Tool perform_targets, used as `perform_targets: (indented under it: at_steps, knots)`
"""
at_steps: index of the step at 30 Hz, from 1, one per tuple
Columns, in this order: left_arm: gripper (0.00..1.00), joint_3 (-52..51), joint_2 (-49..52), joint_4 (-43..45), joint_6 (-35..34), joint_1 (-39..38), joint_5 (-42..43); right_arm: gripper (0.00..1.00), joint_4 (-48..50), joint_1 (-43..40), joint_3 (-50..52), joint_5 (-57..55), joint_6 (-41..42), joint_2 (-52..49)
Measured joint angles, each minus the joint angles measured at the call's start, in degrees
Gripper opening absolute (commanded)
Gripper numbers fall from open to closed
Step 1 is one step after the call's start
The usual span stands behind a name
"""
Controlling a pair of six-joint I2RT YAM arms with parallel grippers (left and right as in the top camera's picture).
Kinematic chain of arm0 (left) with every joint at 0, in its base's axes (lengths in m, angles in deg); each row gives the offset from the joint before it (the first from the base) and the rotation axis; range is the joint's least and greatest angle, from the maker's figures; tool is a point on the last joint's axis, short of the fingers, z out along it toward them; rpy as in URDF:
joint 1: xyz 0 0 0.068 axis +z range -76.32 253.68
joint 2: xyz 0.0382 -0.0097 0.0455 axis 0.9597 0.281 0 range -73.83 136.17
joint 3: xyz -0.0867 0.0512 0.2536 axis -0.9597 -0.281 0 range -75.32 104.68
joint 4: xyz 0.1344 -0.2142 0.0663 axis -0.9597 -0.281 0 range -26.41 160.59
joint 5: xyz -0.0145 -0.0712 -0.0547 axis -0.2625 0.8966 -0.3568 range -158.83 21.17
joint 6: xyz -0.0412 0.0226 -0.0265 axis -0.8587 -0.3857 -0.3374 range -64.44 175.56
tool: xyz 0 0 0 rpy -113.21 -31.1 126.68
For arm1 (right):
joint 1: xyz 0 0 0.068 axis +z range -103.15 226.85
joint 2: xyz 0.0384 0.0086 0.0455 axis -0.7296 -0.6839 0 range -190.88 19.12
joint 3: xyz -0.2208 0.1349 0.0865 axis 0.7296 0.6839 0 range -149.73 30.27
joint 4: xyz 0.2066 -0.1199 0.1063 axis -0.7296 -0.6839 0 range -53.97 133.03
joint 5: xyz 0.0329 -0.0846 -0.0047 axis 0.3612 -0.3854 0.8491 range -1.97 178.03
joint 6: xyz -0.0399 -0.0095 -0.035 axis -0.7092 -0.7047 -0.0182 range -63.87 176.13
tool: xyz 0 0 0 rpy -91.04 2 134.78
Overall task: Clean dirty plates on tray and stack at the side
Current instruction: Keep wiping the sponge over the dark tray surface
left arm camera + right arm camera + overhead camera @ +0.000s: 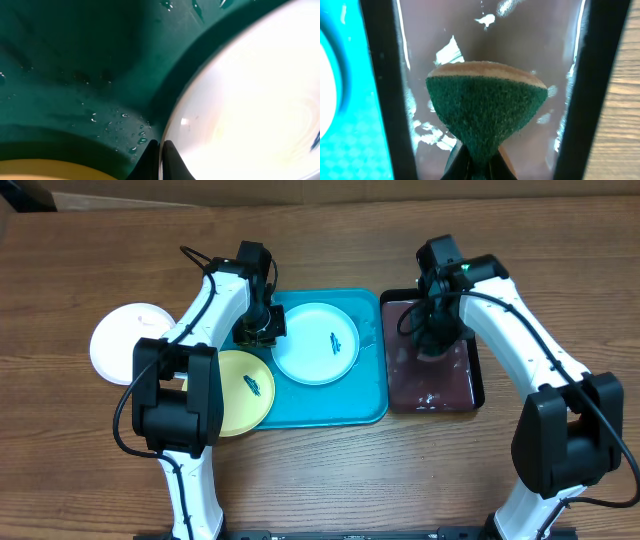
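The turquoise tray (pixel 365 405) holds the pale blue plate (pixel 316 343), which has a dark smear on it. The yellow-green plate (pixel 245 390) overlaps the tray's left rim. The white plate (pixel 130 342) lies on the table to the left. My left gripper (pixel 262 330) is at the pale blue plate's left rim. In the left wrist view its fingers (pixel 172 162) are shut on that plate's (pixel 250 100) edge, over the wet tray floor (pixel 75 75). My right gripper (pixel 479 167) is shut on a green sponge (pixel 485 110) above the black tray (pixel 380 90).
The black tray (pixel 478 375) of dark liquid stands against the turquoise tray's right side. The yellow-green plate's edge (pixel 50 170) shows below the left fingers. Bare wooden table (pixel 330 470) lies in front of both trays.
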Motion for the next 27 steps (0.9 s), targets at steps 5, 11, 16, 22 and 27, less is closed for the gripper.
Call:
perform_targets:
  at_steps: [5,11,16,22,27]
  knots:
    - [0.04,0.00,0.00,0.02,0.00,-0.09,0.15,0.19,4.02,0.00,4.11,0.00,0.20,0.00]
    - [0.04,0.00,0.00,0.04,0.00,-0.09,0.20,0.04,4.74,0.00,4.39,0.07,-0.33,0.00]
    - [0.05,0.00,0.00,0.04,-0.02,-0.09,0.20,0.04,4.35,0.00,4.39,0.11,-0.17,0.02]
    - [0.08,0.00,0.00,0.74,-0.04,-0.09,0.17,0.52,4.09,0.00,4.42,0.11,-0.20,0.00]
    - [0.09,0.00,0.00,0.87,-0.04,-0.09,0.17,0.58,8.74,0.00,7.85,0.15,0.22,0.20]
